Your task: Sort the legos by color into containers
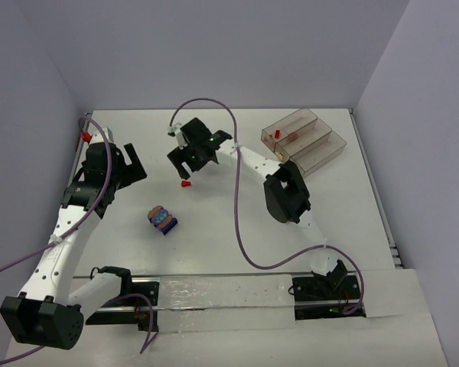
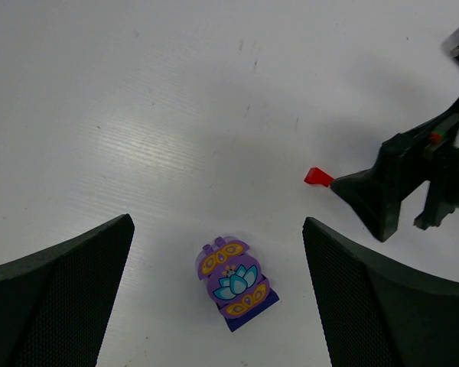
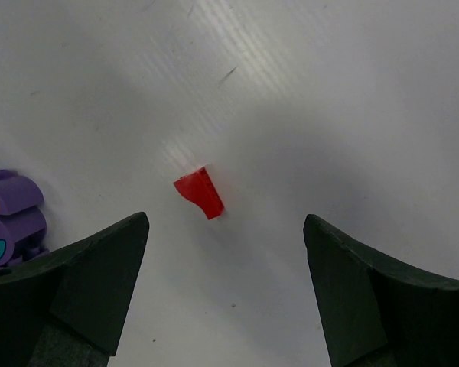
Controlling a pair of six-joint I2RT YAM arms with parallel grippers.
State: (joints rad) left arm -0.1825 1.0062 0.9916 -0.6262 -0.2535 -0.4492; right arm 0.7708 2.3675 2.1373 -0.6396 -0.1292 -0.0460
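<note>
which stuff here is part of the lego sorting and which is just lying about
Job:
- red brick on the table
- purple clump
- tray
- red bricks in the tray

Lying about:
- purple cables
- shiny strip by the arm bases

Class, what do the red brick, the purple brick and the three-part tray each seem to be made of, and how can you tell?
Red brick: probably hard plastic, smooth, even colour, crisp edges. Purple brick: likely plastic, glossy, with a printed flower. Tray: seemingly clear, smoky plastic with see-through walls.
</note>
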